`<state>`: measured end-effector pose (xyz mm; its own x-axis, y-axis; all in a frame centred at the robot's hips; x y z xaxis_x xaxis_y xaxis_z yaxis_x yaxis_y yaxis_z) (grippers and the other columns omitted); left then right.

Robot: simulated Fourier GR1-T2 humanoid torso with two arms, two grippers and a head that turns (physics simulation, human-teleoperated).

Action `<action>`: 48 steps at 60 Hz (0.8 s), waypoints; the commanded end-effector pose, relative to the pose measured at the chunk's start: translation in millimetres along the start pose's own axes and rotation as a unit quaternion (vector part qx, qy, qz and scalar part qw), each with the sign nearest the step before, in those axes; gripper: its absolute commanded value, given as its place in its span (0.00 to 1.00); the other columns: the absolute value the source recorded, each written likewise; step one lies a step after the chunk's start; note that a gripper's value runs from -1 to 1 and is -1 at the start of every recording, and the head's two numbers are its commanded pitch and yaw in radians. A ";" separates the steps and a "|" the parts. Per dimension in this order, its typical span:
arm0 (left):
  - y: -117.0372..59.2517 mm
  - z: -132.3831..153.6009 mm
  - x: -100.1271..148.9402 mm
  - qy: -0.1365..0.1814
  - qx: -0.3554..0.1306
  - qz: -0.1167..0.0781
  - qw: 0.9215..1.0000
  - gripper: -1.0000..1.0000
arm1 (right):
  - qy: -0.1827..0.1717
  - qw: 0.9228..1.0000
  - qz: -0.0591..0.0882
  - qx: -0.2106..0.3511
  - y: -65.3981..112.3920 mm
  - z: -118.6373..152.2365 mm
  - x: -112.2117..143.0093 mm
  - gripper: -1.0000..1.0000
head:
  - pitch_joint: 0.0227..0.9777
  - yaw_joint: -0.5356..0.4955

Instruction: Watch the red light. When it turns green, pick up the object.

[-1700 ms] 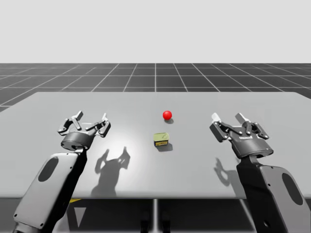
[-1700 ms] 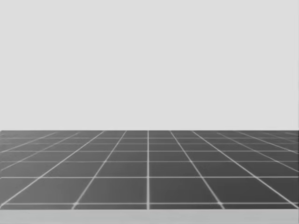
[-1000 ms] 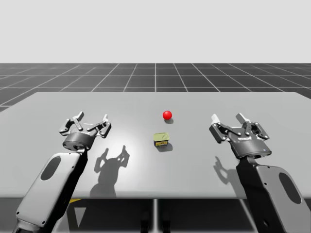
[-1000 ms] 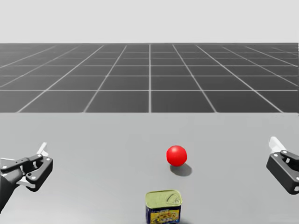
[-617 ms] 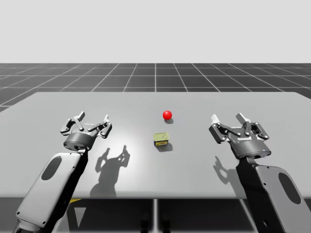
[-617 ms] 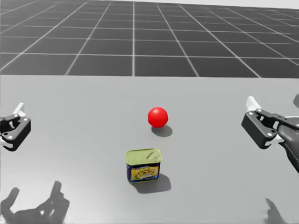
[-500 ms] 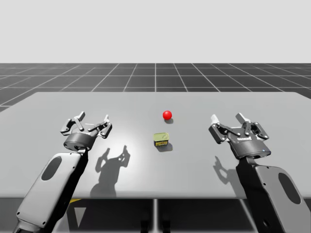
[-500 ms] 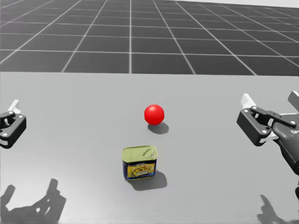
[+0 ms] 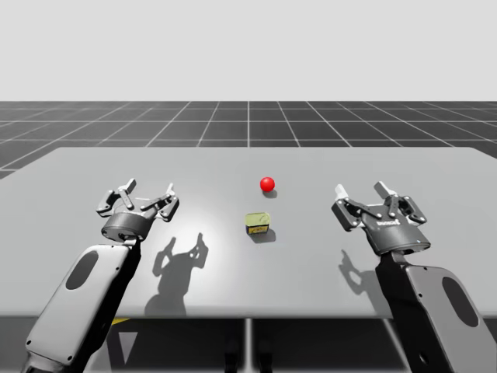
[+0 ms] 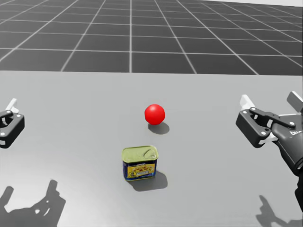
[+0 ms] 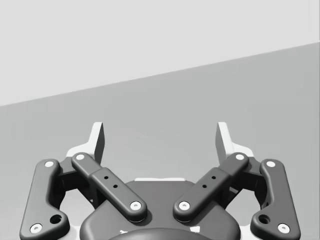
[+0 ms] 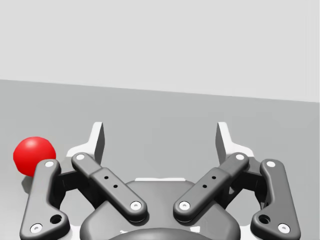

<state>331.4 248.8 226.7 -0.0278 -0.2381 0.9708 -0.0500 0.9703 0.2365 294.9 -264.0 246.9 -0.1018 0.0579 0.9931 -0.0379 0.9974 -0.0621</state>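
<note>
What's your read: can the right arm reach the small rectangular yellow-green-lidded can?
Probably yes: the right gripper is open, with bare grey table between it and the rectangular can; the red ball light sits beyond the can, off that path.

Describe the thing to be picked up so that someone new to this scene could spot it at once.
On the grey table, two small things sit close together near the middle. The one nearer to me is the can: a squat, box-shaped tin with rounded corners, yellow-green on top with a blue and yellow side. Its only neighbour, just beyond it, is a plain red ball.
</note>
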 end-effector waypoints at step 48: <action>0.0 -0.2 -0.1 0.001 -0.001 0.001 1.000 0.00 | -0.001 1.000 -0.002 0.004 0.7 0.2 0.7 0.00 | 0.63 0.42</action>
<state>331.4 248.9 226.7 -0.0259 -0.2371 0.9711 -0.0481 0.9706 0.2357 294.5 -263.4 247.3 -0.1022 0.0546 0.9933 -0.0452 0.9972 -0.0595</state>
